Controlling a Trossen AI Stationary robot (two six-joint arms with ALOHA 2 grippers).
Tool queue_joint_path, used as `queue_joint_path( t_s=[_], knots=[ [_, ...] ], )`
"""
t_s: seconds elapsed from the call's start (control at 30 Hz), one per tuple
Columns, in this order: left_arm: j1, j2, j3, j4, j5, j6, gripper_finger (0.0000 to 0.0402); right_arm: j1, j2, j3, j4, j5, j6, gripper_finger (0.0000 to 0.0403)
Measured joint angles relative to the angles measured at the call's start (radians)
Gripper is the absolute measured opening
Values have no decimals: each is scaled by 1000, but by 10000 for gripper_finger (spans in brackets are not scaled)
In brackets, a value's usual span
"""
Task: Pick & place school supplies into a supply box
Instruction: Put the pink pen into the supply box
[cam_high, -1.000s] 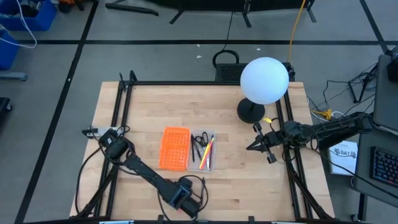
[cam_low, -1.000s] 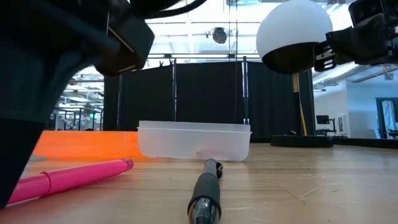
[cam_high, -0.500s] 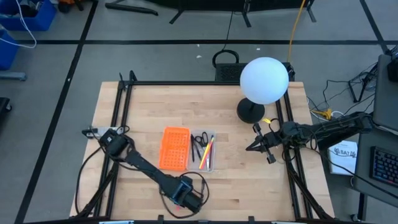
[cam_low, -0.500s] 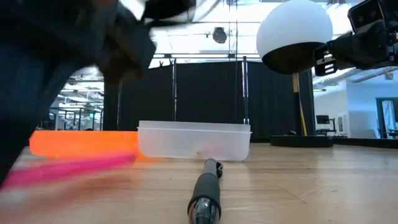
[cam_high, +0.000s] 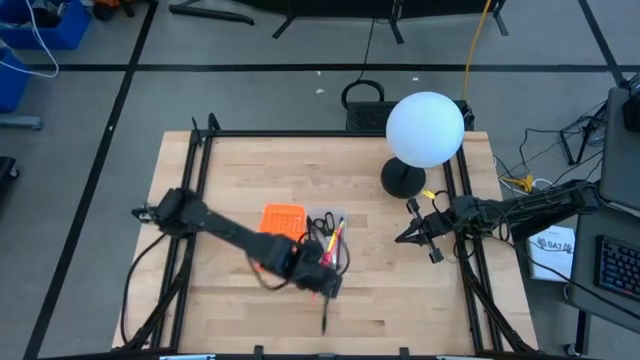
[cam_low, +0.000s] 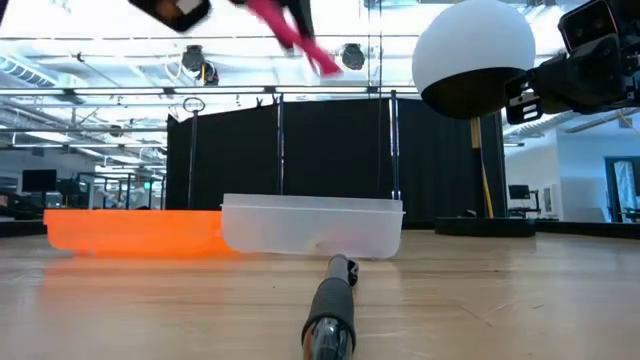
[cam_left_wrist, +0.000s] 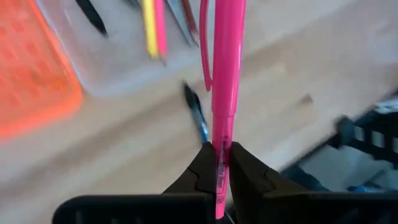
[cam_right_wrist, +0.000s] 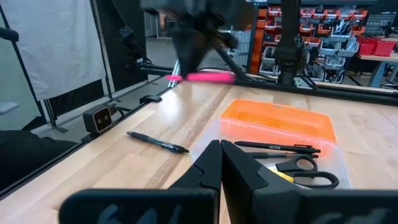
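My left gripper (cam_left_wrist: 222, 163) is shut on a pink pen (cam_left_wrist: 227, 74) and holds it in the air near the supply box (cam_high: 338, 232), a clear tray. In the box lie a yellow pencil (cam_left_wrist: 149, 28), a black pen (cam_right_wrist: 273, 147) and black-handled scissors (cam_right_wrist: 305, 177). A second black pen (cam_high: 324, 320) lies flat on the table, nearer the front edge. My right gripper (cam_high: 405, 237) hovers shut near the table's right edge, apart from everything. My left gripper pinches the pink pen between its two fingers (cam_left_wrist: 205, 171) at the printed end (cam_left_wrist: 221, 158). The pen runs along the fingers and sticks out beyond their tips. It is lifted clear of the table and tilted (cam_low: 300, 35).
An orange perforated tray (cam_high: 283, 222) stands against the box's left side. A lamp with a white globe (cam_high: 425, 128) and a black base (cam_high: 402, 178) stands at the far right. Black frame rails (cam_high: 195, 200) run along the table's edges. Bare wood lies near the front right.
The pink pen lay on the table at the near left and is now lifted clear, high above it. My left gripper has carried it up and away from the near edge toward the supply box. The black pen on the table has stayed put.
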Motion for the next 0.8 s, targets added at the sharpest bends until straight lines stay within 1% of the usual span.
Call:
queue_joint_path(
  t_s=[0.23, 0.33, 0.4, 0.47, 0.57, 0.7, 0.8],
  knots=[
    [179, 25, -26, -56, 52, 174, 23, 0, 0, 0, -16, 0, 0, 0],
    [239, 41, -62, -65, 59, 226, 23, 0, 2, 0, -27, 0, 1, 0],
    [272, 49, -87, -49, 83, 234, 23, 0, 4, 0, -28, 0, 1, 0],
    [297, 53, -125, -46, 105, 237, 23, 0, 5, 0, -28, 0, 1, 0],
    [322, 54, -192, 3, 131, 234, 23, 0, 4, 0, -33, 0, 2, 0],
    [328, 54, -233, 38, 168, 233, 23, 0, 4, 0, -34, 0, 2, 0],
    [328, 53, -262, 91, 171, 230, 23, 0, 4, 0, -34, 0, 2, 0]
  ],
)
